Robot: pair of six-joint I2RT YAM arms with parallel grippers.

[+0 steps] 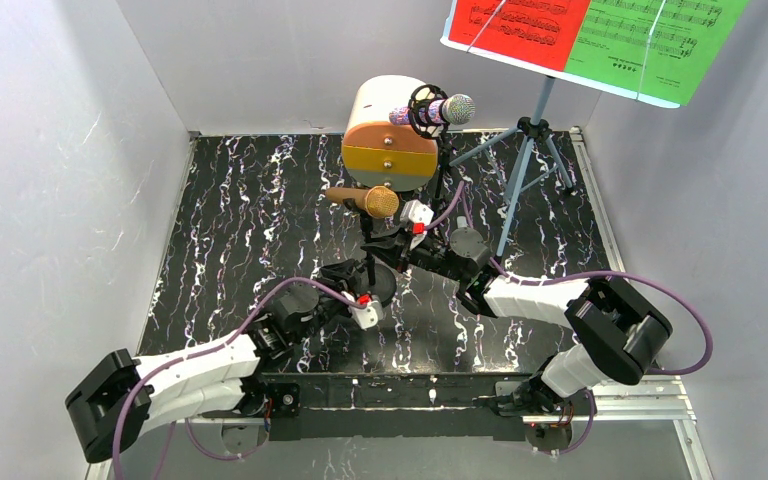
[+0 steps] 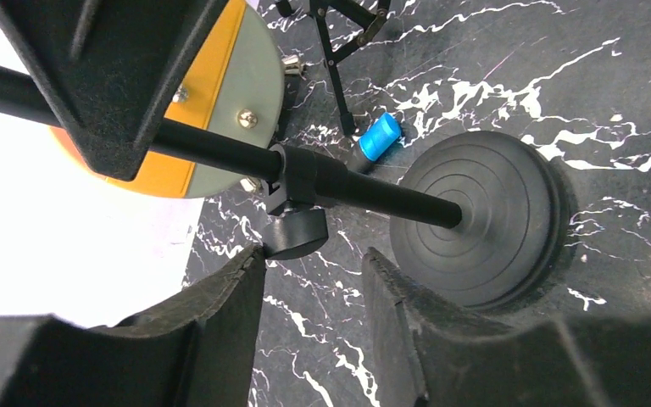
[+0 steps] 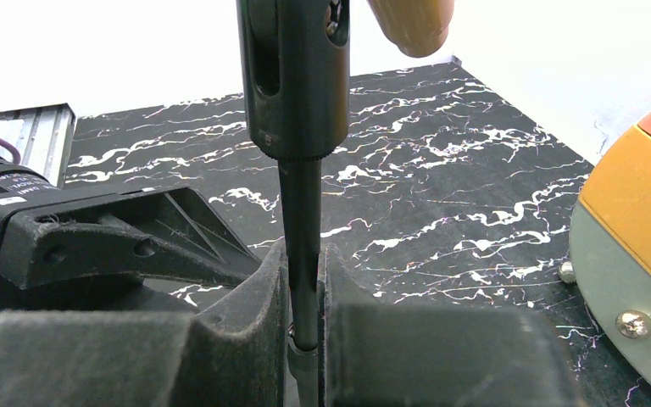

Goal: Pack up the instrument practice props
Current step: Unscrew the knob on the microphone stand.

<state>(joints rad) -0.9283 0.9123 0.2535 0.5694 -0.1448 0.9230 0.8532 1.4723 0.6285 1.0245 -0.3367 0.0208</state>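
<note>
Right gripper (image 3: 303, 284): felt-padded fingers clamped on thin black stand pole (image 3: 302, 212), a smooth round tube. Gold microphone (image 1: 375, 201), mesh-headed, sits directly above that grip at the pole's top. Left gripper (image 2: 314, 284): 2 fuzzy pads apart, nothing between them. The pole's clamp knob (image 2: 295, 233) is just beyond its tips. Farther out, the round ribbed disc base (image 2: 483, 212) stands on the black white-veined marble bench (image 2: 627, 85).

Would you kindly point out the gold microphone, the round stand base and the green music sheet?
gold microphone (image 1: 381, 202): top external view, mesh head.
round stand base (image 2: 496, 191): left wrist view, ribbed top face.
green music sheet (image 1: 650, 42): top external view, sheet's middle.
</note>
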